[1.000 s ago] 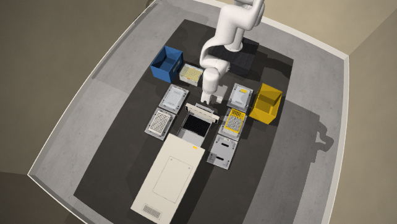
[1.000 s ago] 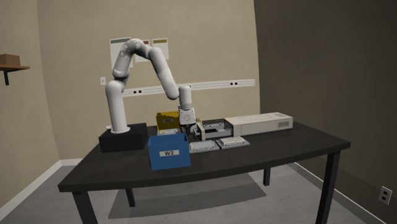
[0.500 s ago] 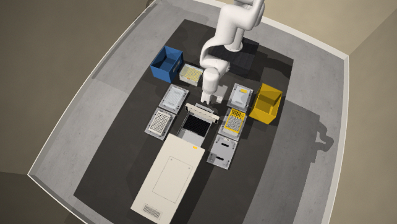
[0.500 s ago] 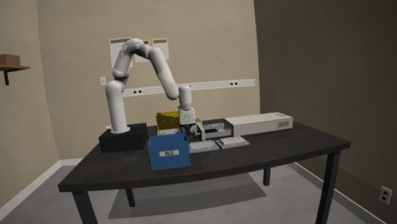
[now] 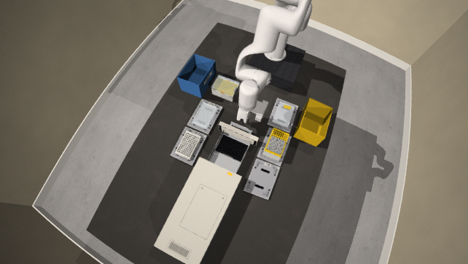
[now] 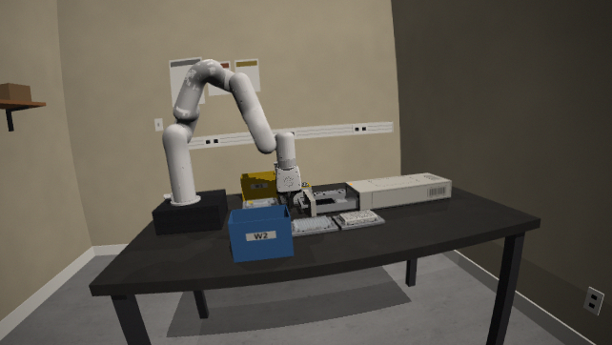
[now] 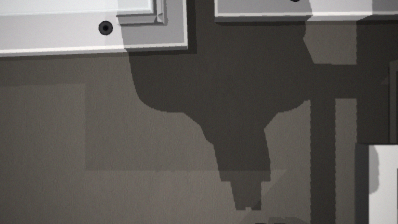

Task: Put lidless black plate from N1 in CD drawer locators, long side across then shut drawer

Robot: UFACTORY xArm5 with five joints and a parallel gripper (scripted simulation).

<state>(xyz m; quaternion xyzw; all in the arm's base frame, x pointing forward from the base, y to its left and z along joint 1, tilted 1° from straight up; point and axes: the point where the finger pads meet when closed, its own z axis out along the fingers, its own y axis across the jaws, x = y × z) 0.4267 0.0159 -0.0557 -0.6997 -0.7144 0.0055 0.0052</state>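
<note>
Top view: gripper (image 5: pixel 243 119) hangs low just outside the front panel (image 5: pixel 238 132) of the cooler's drawer (image 5: pixel 219 159), fingers pressed together w/ nothing between them. The black plate (image 5: pixel 230 146) lies flat in the open drawer, on the far side of the front panel from the gripper, near but not touching it. Whether its long side runs across the drawer cannot be told at this res. Cooler CD (image 5: pixel 198 209) is the beige box behind the drawer; an orange lamp (image 5: pixel 229 175) is lit on its top edge.

Exterior view: arm (image 6: pixel 250 111) arches from the black pedestal (image 6: pixel 216 200) down to the gripper (image 6: pixel 295 192), which sits beside the drawer front (image 6: pixel 310 202). Blue bin (image 6: pixel 259 233) marked W2 stands nearer the camera; yellow bin (image 6: pixel 257 185) behind.

Wrist view: gripper's shadow (image 7: pixel 235 135) falls on the dark bench (image 7: pixel 100 150); corners of two grey nests (image 7: pixel 90 30), (image 7: pixel 300 9) along the top edge, a white edge (image 7: pixel 385 180) at lower right.
</note>
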